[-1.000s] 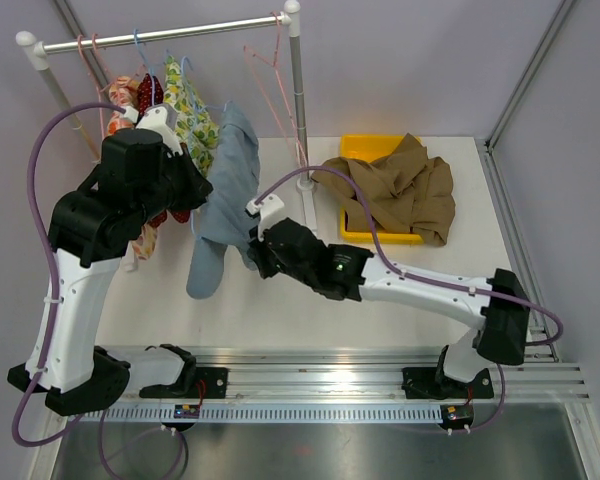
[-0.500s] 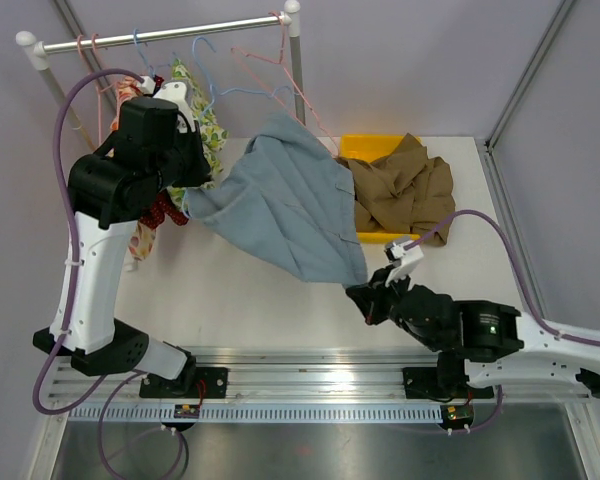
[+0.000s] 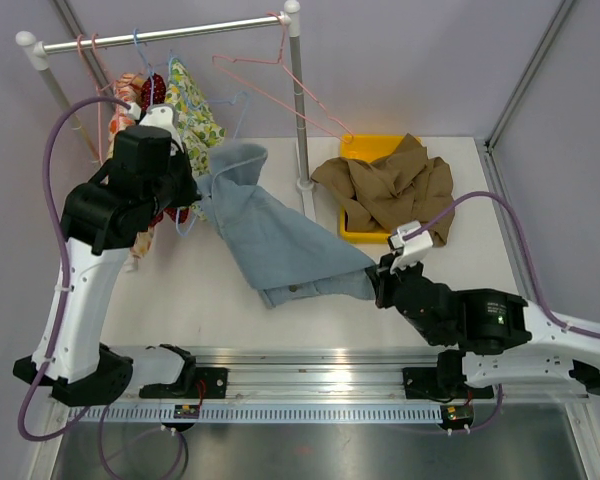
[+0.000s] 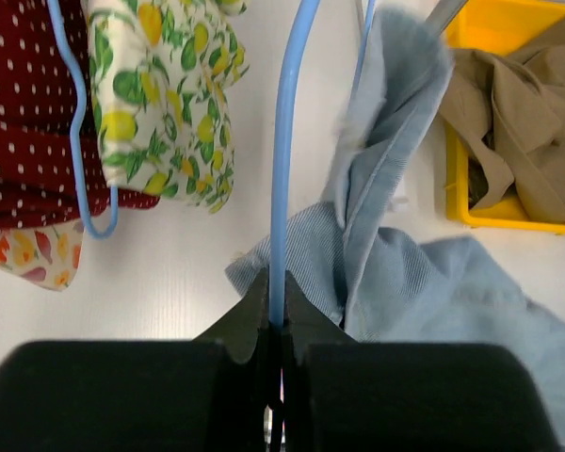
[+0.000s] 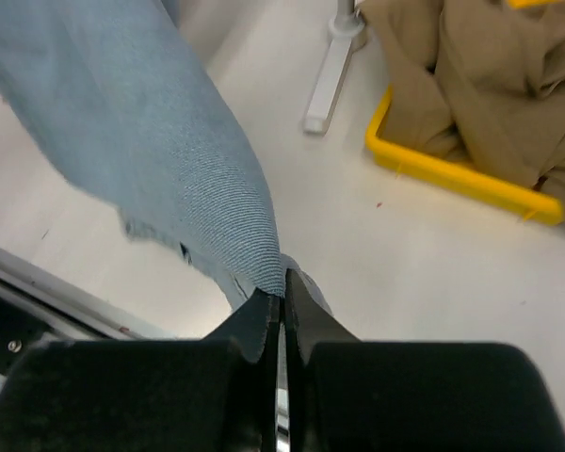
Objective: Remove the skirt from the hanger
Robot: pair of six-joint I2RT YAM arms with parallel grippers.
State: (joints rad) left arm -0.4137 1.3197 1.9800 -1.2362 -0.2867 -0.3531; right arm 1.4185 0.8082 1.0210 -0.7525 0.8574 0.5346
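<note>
The light blue denim skirt (image 3: 280,235) stretches from the left arm down to the right gripper. It also shows in the left wrist view (image 4: 405,282) and the right wrist view (image 5: 151,122). My left gripper (image 4: 277,325) is shut on the blue wire hanger (image 4: 282,179), whose far end is still inside the skirt's bunched top. My right gripper (image 5: 281,299) is shut on the skirt's lower edge, well above the table.
A clothes rail (image 3: 170,33) at the back left holds a lemon-print garment (image 3: 192,112), a red dotted one (image 4: 28,122) and pink empty hangers (image 3: 280,95). The rail's post base (image 5: 330,75) stands mid-table. A yellow bin (image 3: 365,232) holds brown cloth (image 3: 400,185).
The right gripper pulled the skirt far out to the right and down toward the front, then went slightly further right. The skirt, stretched taut half a second ago, now sags lower on the table.
</note>
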